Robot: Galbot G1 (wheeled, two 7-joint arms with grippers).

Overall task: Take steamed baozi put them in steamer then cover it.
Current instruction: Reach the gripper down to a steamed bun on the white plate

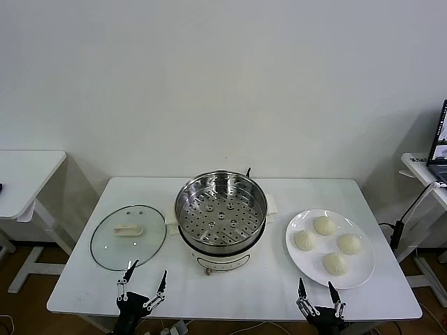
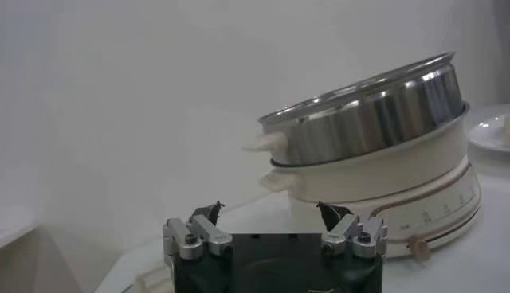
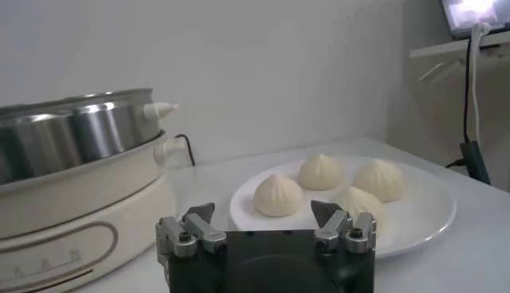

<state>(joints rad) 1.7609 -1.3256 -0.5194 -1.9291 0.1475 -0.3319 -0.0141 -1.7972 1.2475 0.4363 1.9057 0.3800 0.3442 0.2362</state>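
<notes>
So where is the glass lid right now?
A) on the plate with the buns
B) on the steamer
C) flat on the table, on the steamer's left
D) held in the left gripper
C: the glass lid lies flat on the table, left of the uncovered steamer.

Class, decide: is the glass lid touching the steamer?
Apart. In the head view the glass lid lies flat on the table left of the steamer, with a strip of bare table between them.

Bright even light, soft shadows, hazy wrist views, steamer (image 1: pixel 221 213) gleaming
</notes>
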